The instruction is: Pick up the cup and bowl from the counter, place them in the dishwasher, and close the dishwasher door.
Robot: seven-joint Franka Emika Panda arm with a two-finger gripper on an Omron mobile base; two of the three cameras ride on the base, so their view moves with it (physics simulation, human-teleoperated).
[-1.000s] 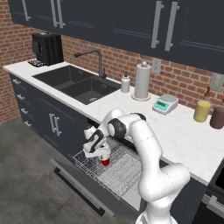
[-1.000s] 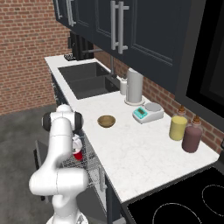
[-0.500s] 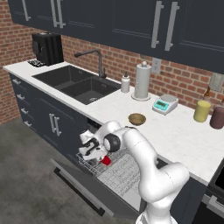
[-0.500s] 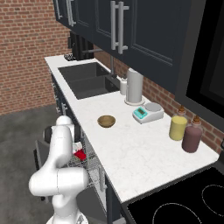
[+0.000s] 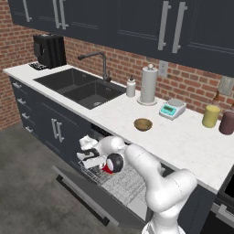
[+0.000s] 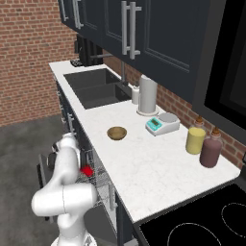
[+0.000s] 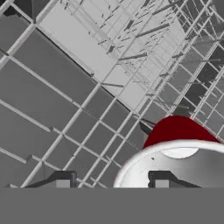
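- Grey floor (image 5: 27, 183) lies nearest, with the dropped-open door (image 5: 87, 201) reaching out over it.
- Above the door, the wire rack (image 5: 121, 185) stands pulled out of the dishwasher (image 5: 93, 132).
- At the rack's front left corner, the arm holds the end effector (image 5: 90, 157) low.
- Its fingers (image 7: 61, 181) stand apart, one over the bare rack and one over the cup in the hand view, clamped on nothing.
- Red of the cup shows in the rack, just beside the wrist.
- Farther back, the bowl (image 5: 143, 124) sits upright on the counter (image 5: 183, 146), well apart from the cup.
- Beyond the bowl stand a scale (image 5: 172, 109) and a paper towel roll (image 5: 148, 85).
- Brick wall (image 5: 196, 87) closes the back.
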